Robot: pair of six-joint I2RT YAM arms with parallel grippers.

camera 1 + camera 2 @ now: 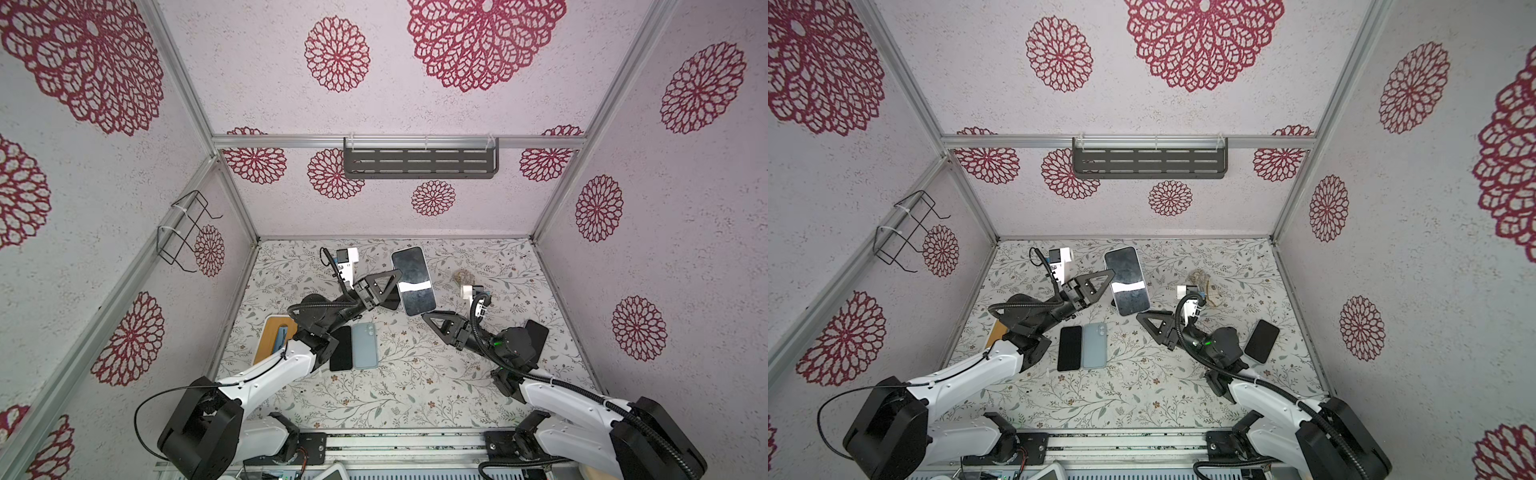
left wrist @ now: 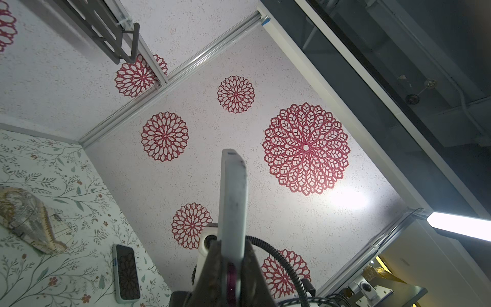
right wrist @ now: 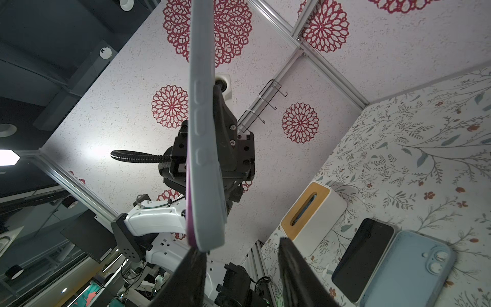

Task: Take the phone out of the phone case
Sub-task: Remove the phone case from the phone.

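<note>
Grey phone case (image 3: 203,133), phone (image 1: 411,274) still in it, is pinched tight in the left hand (image 1: 394,286), off the counter (image 1: 415,386). Its corner sits at the open right hand (image 1: 428,318); I'd nip only the case lip and peel slowly.
</note>
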